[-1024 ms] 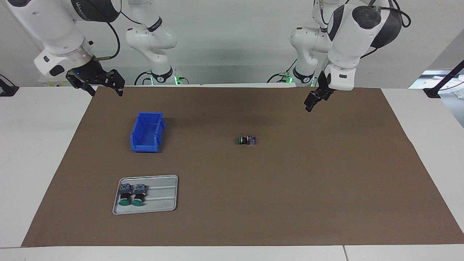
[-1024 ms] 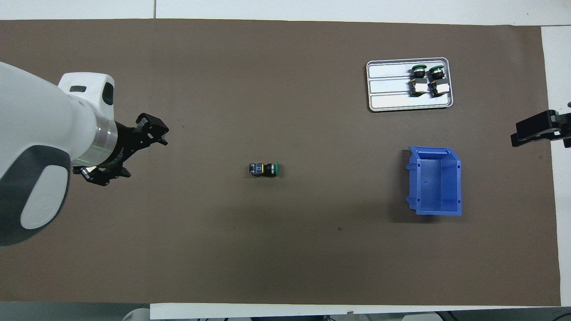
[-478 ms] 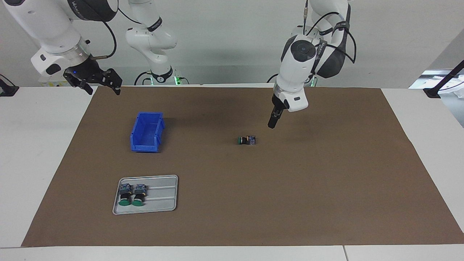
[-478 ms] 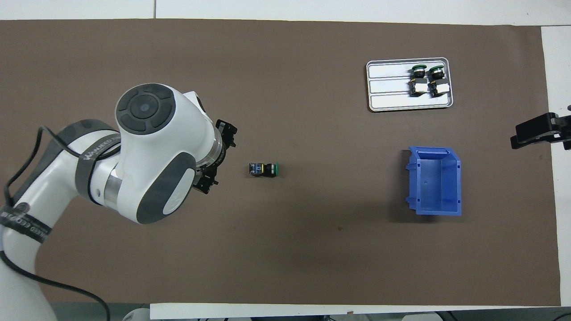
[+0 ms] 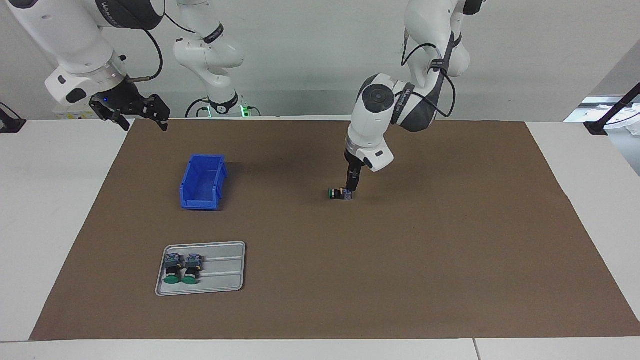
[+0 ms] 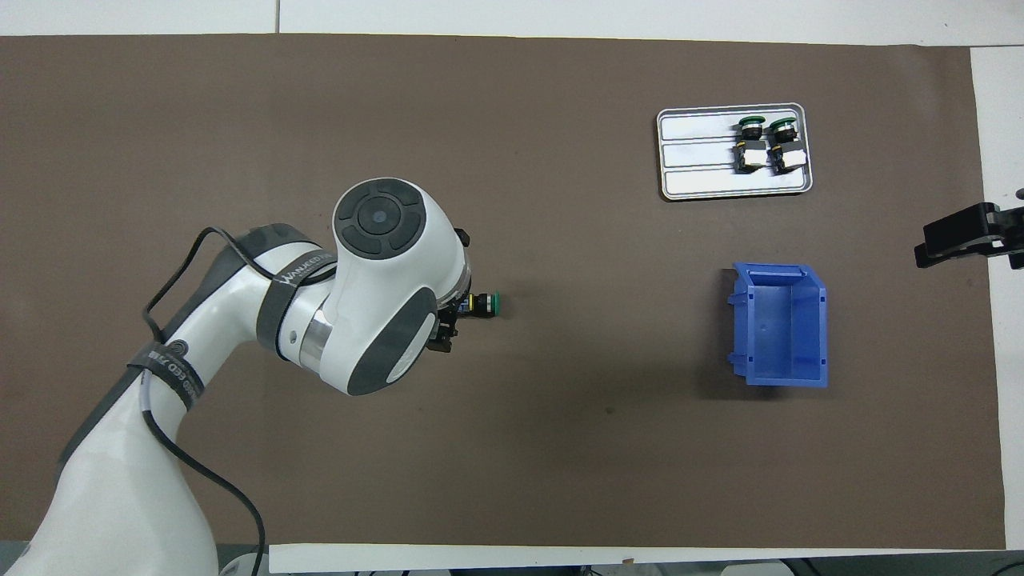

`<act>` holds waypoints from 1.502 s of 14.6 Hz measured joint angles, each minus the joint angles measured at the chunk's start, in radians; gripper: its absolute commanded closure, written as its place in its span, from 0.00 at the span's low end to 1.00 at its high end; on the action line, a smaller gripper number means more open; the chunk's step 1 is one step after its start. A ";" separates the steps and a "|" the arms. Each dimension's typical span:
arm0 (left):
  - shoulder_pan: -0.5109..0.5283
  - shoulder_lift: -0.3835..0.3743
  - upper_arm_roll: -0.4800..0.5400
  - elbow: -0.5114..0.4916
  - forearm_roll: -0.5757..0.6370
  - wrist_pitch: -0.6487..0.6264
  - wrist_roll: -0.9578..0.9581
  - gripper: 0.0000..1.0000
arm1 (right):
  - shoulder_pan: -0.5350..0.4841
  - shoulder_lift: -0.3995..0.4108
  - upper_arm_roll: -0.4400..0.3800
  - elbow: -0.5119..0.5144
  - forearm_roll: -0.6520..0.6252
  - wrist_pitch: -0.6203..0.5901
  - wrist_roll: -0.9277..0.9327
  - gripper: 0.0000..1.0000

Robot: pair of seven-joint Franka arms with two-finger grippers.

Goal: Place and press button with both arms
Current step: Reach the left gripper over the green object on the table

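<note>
The button (image 5: 340,193) lies on its side in the middle of the brown mat, green cap toward the right arm's end. My left gripper (image 5: 351,186) is coming down toward the button's dark blue block end and is open; whether its fingers touch the block I cannot tell. In the overhead view the left arm's wrist covers the block, and only the green cap and yellow band of the button (image 6: 485,303) show. My right gripper (image 5: 141,116) waits open in the air over the mat's edge at the right arm's end, seen also as the right gripper (image 6: 956,240) in the overhead view.
A blue bin (image 5: 202,182) stands open-topped toward the right arm's end. Farther from the robots than the bin, a grey tray (image 5: 225,280) holds two alike green-capped switches (image 5: 182,267). The brown mat (image 5: 450,260) covers most of the white table.
The left arm has swung in from its end of the table and is lowering its gripper toward the button. The button has not moved. The right gripper has barely shifted.
</note>
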 measured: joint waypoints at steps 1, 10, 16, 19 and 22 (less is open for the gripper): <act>-0.009 0.021 0.000 0.002 0.000 0.017 -0.024 0.01 | 0.000 0.000 0.000 0.000 0.000 0.000 0.000 0.02; -0.044 0.134 0.002 0.004 0.000 0.120 -0.120 0.03 | 0.000 0.000 0.000 0.000 0.000 0.000 0.000 0.02; -0.046 0.151 0.002 0.004 0.000 0.135 -0.125 0.15 | 0.000 0.000 0.000 -0.001 0.000 0.000 0.000 0.02; -0.046 0.152 0.003 0.004 0.000 0.136 -0.140 0.25 | 0.000 0.000 0.000 -0.001 0.000 0.000 0.000 0.02; -0.046 0.153 0.006 0.004 0.000 0.137 -0.158 0.33 | 0.000 0.000 0.000 -0.001 0.000 0.000 0.000 0.02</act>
